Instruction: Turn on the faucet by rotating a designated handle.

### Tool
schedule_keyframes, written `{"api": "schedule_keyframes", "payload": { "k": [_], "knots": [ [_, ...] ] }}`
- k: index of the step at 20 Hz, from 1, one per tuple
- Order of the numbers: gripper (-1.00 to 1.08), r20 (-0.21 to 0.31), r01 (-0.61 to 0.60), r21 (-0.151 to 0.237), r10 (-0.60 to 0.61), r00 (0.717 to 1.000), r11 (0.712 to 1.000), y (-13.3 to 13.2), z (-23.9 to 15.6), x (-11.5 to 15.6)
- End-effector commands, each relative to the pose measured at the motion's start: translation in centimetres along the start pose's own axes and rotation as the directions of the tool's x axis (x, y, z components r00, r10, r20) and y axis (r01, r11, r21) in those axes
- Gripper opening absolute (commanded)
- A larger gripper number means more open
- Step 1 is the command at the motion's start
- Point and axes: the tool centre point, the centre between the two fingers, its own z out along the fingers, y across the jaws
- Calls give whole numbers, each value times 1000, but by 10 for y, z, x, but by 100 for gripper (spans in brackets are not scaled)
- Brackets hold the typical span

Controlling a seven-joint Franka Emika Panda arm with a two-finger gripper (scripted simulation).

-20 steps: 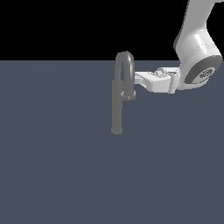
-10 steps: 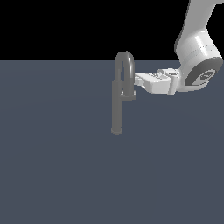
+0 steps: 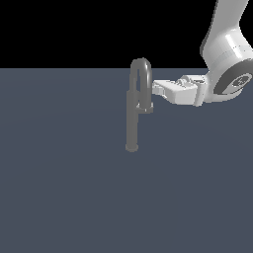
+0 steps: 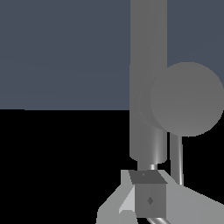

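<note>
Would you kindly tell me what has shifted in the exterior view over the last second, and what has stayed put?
The white robot arm has edged toward the exterior view's right, its pincer still near the arch of the slim matte-grey metal faucet, just above the stubby lighter-grey handle. Whether it touches yet cannot be told. Nothing was visibly gripped or released. The faucet and handle look unmoved.
</note>
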Motion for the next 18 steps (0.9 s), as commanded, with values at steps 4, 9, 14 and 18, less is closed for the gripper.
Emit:
{"api": "schedule_keyframes", "payload": {
  "k": [4, 9, 14, 18],
  "knots": [
    [-100, 2, -2, -2, 2, 1000, 1000, 16, 0, -1],
    [-100, 2, -2, -2, 2, 1000, 1000, 29, 0, -2],
    [-100, -2, 8, 0, -8, 1000, 1000, 35, 0, 0],
    [-100, 1, 1, -2, -1, 1000, 1000, 50, 0, 8]
  ]
}}
